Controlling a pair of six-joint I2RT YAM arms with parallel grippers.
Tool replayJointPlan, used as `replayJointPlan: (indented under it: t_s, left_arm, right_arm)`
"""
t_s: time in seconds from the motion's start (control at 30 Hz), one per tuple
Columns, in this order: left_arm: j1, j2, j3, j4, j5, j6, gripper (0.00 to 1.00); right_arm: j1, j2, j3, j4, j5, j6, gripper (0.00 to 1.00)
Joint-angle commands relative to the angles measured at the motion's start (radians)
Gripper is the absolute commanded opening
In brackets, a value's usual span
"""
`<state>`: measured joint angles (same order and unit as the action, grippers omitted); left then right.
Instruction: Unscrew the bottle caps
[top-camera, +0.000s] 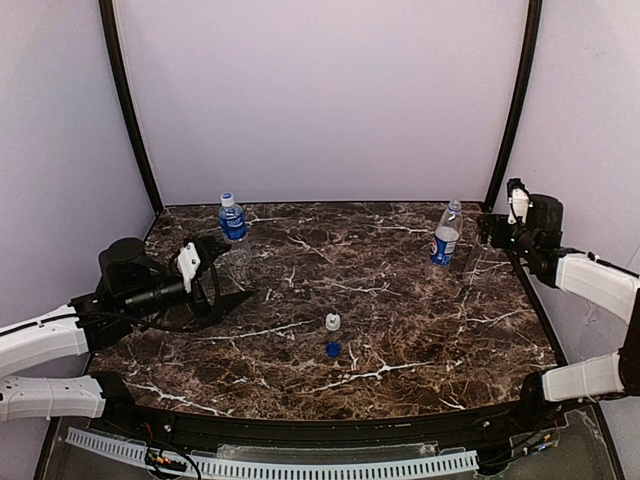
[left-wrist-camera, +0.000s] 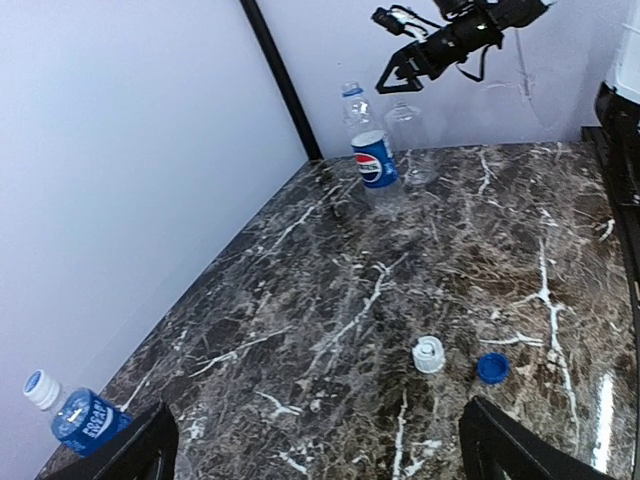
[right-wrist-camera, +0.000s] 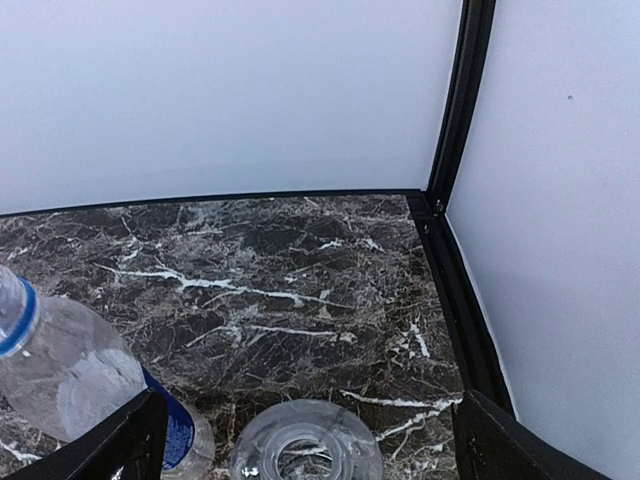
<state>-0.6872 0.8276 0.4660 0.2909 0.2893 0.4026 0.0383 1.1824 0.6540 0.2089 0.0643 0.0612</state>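
Note:
The blue-label bottle (top-camera: 232, 225) stands capped at the back left, just beyond my left gripper (top-camera: 230, 276), which is open and empty; it shows at the lower left of the left wrist view (left-wrist-camera: 85, 420). A loose white cap (top-camera: 333, 321) and a loose blue cap (top-camera: 333, 348) lie on the table's middle, also in the left wrist view, white (left-wrist-camera: 428, 354) and blue (left-wrist-camera: 491, 367). The Pepsi bottle (top-camera: 445, 240) and the unlabelled bottle (top-camera: 475, 262) stand uncapped at the back right. My right gripper (top-camera: 484, 238) is open above the unlabelled bottle's open mouth (right-wrist-camera: 305, 455).
Dark marble table (top-camera: 380, 290) with black corner posts (top-camera: 510, 110) and pale walls on three sides. The Pepsi bottle (right-wrist-camera: 60, 370) stands close beside the right gripper's left finger (right-wrist-camera: 115, 450). The table's right edge rail (right-wrist-camera: 455, 290) runs near the right finger.

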Motion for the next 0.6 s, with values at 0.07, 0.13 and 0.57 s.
replayJointPlan:
  t_s: [0.07, 0.13, 0.57]
  left_arm:
    - [0.168, 0.075, 0.195, -0.018, -0.159, -0.158, 0.99]
    - [0.247, 0.116, 0.278, -0.117, -0.144, -0.215, 0.99]
    - [0.558, 0.587, 1.071, -0.911, -0.02, -0.144, 0.96]
  right_arm:
    - [-0.004, -0.08, 0.152, -0.137, -0.015, 0.006, 0.98]
    - [-0.004, -0.095, 0.201, -0.169, -0.031, 0.012, 0.99]
    - [0.147, -0.072, 0.434, -0.273, -0.199, 0.011, 0.99]
